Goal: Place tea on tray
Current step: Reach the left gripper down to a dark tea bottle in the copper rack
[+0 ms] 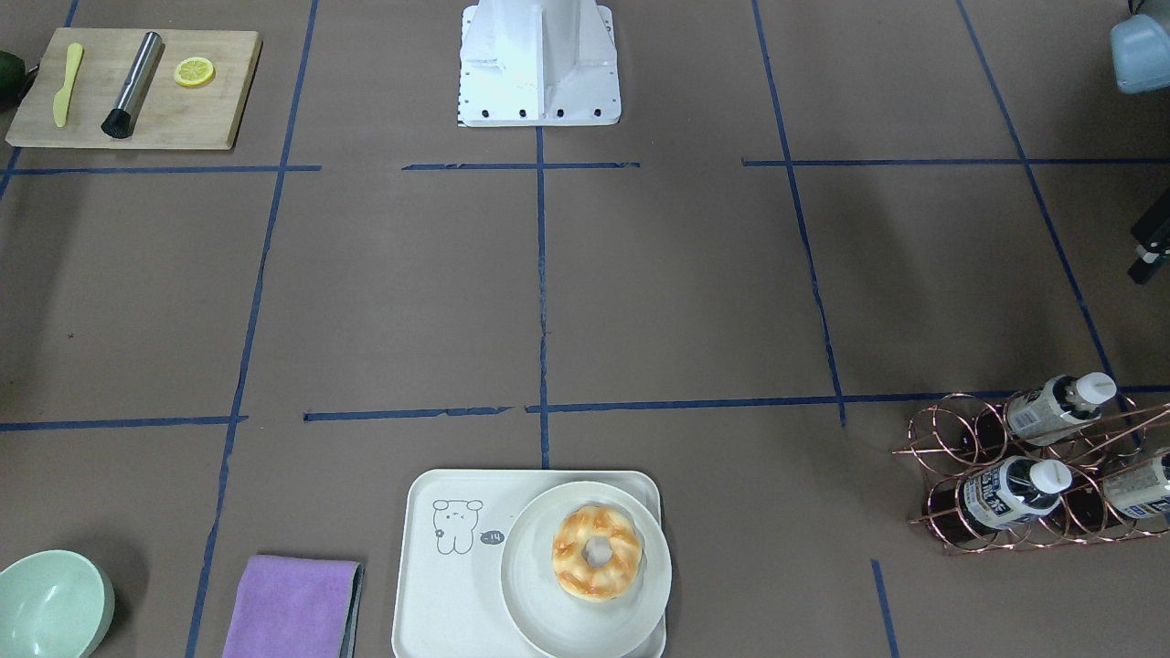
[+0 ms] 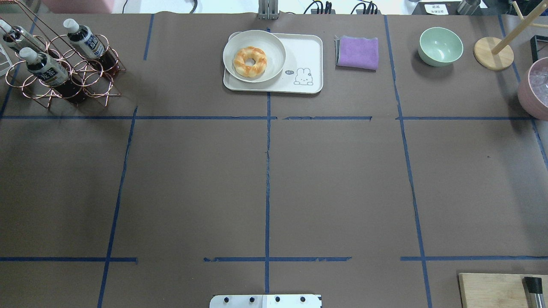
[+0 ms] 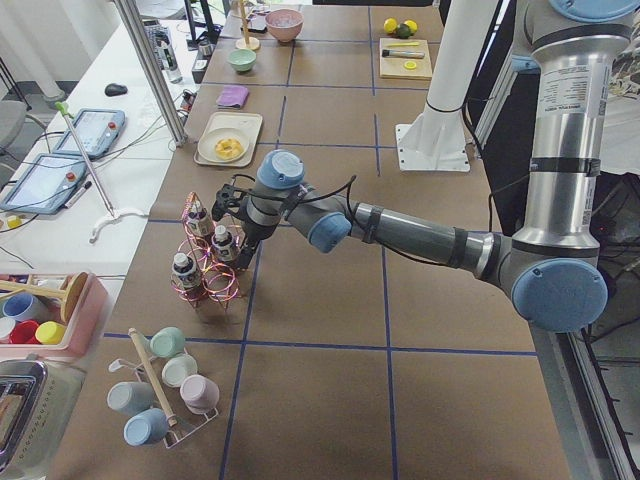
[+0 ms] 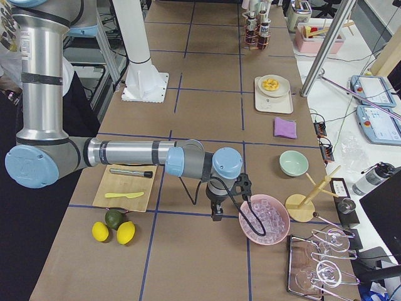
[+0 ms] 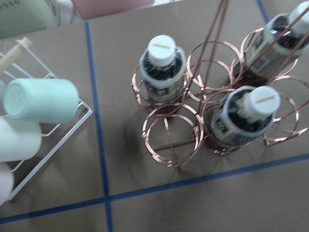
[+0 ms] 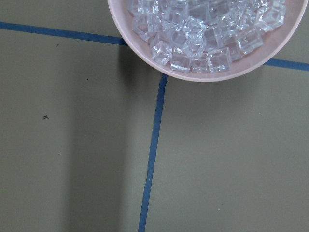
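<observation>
Tea stands with two like bottles in the rack at far left. The left gripper hangs near them, open. Tray, centre, carries only a plate and doughnut. Right gripper, likewise open, hangs by the ice bowl; pick, transfer and placement all remain.

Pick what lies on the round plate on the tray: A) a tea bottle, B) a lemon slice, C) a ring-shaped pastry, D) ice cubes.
C: a golden ring-shaped pastry lies on the plate, which rests on the tray.
</observation>
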Robot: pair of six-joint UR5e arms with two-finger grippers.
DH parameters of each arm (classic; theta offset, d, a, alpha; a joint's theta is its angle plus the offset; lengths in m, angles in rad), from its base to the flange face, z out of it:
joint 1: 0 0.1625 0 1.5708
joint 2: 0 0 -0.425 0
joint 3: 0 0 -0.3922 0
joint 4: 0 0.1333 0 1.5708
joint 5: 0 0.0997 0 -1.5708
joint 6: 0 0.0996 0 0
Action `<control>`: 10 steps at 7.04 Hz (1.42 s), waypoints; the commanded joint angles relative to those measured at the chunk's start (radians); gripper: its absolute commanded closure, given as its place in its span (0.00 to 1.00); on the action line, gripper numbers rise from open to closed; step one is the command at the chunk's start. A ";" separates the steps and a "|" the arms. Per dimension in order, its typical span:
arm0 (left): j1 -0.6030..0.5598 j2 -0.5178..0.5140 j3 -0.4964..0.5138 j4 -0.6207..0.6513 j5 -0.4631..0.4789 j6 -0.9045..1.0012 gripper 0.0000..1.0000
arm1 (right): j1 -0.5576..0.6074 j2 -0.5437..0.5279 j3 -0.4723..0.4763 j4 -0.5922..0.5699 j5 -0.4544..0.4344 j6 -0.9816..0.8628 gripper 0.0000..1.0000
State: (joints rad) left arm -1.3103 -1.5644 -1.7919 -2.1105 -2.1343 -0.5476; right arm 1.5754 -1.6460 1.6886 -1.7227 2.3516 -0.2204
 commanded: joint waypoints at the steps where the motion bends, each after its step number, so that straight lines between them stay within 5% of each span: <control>1: 0.149 -0.009 0.026 -0.156 0.198 -0.249 0.05 | 0.000 0.000 -0.001 0.000 0.000 0.001 0.00; 4: 0.151 -0.065 0.029 -0.172 0.238 -0.324 0.12 | 0.000 0.000 -0.001 0.000 0.000 0.001 0.00; 10: 0.151 -0.157 0.193 -0.272 0.281 -0.310 0.24 | 0.000 0.000 0.002 0.000 0.002 0.004 0.00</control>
State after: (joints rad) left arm -1.1597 -1.7125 -1.6103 -2.3776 -1.8537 -0.8589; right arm 1.5754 -1.6460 1.6902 -1.7226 2.3531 -0.2164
